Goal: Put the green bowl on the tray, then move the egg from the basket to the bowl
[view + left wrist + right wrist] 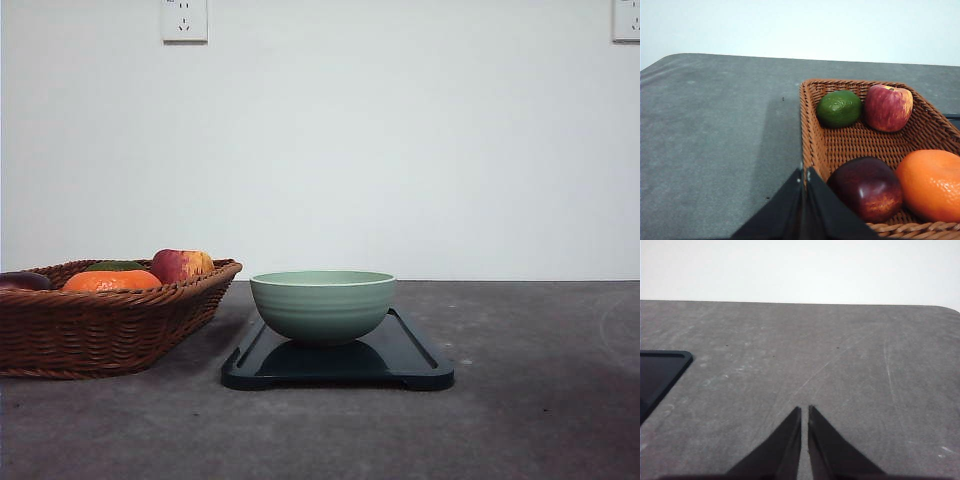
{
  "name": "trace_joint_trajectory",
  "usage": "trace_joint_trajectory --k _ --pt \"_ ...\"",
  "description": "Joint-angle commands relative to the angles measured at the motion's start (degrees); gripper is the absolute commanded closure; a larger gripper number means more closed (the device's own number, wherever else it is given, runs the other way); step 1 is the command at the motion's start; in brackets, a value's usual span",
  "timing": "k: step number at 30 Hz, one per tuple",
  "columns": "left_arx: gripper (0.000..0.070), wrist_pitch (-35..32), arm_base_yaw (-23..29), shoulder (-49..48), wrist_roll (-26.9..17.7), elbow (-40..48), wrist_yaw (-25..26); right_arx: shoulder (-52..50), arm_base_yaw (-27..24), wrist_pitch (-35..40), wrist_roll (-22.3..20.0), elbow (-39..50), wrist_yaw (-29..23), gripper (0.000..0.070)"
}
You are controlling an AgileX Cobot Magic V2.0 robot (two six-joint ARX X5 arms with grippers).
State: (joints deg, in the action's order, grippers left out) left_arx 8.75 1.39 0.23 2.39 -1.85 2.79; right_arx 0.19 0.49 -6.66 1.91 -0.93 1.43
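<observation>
The pale green bowl (322,304) stands upright on the black tray (410,355) in the middle of the table. The brown wicker basket (100,330) sits to the tray's left and holds fruit. The egg is out of view. My left gripper (804,172) is shut with nothing in it, its tips just above the near corner of the basket (812,130). My right gripper (804,410) is shut and empty over bare table, to the right of a corner of the tray (660,372).
In the basket lie a green fruit (839,108), a red-yellow apple (888,107), a dark red fruit (867,187) and an orange (931,184). Grey tabletop (530,400) stretches right of the tray. A white wall stands behind the table.
</observation>
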Motion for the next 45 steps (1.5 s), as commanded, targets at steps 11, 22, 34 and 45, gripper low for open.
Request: trace_joint_trajectory --k 11,22,34,45 --pt "0.0700 -0.7 0.1 0.0 0.1 1.1 0.0 0.0 0.1 0.7 0.6 0.2 0.0 0.0684" --pt "0.0700 -0.7 0.1 0.0 0.1 1.1 0.0 0.0 0.1 0.7 0.6 0.2 0.0 0.0684" --pt "0.0700 -0.7 0.1 0.0 0.1 1.1 0.0 0.0 0.1 0.7 0.6 0.2 0.0 0.0684" --pt "0.0700 -0.7 0.1 0.0 0.1 1.1 0.0 0.0 0.1 0.7 0.6 0.2 0.0 0.0684"
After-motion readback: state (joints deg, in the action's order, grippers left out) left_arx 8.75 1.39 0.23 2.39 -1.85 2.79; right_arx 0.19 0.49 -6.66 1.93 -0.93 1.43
